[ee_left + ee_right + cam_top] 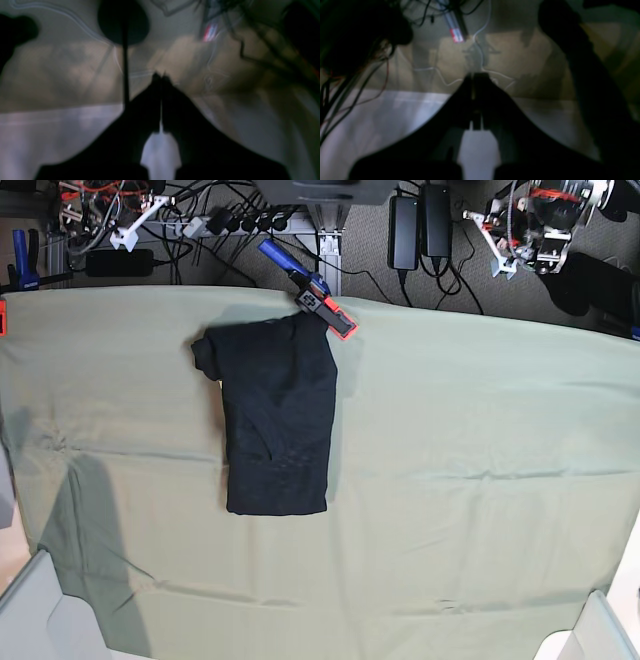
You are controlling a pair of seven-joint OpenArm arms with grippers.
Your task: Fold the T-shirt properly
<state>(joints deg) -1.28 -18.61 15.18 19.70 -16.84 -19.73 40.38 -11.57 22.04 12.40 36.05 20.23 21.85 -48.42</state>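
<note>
The black T-shirt lies on the pale green cloth in the base view, left of centre. It is folded into a long narrow strip, with one sleeve sticking out at its top left. Both arms show at the top edge of the base view. In the blurred left wrist view my left gripper is shut and empty, away from the shirt. In the right wrist view my right gripper is shut and empty too. Neither wrist view shows the shirt.
A blue and orange clamp grips the table's back edge just above the shirt. Cables and power bricks lie behind the table. White bin corners stand at the front left and front right.
</note>
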